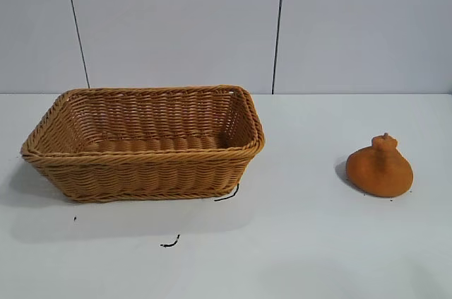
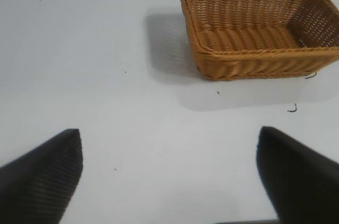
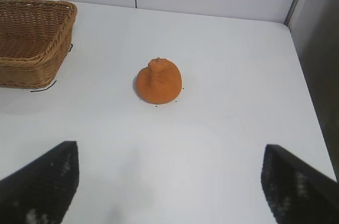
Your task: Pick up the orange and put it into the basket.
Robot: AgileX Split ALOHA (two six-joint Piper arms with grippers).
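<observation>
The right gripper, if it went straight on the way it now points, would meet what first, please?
Probably the orange: it sits on the table ahead of the open right gripper, roughly centred between its fingers, though depth is unclear.

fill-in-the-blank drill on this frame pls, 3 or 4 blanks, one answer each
1. The matte orange-brown rounded lump with a stem nub, the orange, sits on the white table, outside and to the exterior view's ____ of the basket.
2. The tan woven wicker basket holds ____ inside.
3. The right gripper, fingers apart, is ____ the orange, not touching it.
4. The left gripper is wide ____ above bare table.

Missing words: right; nothing; short of; open
</observation>
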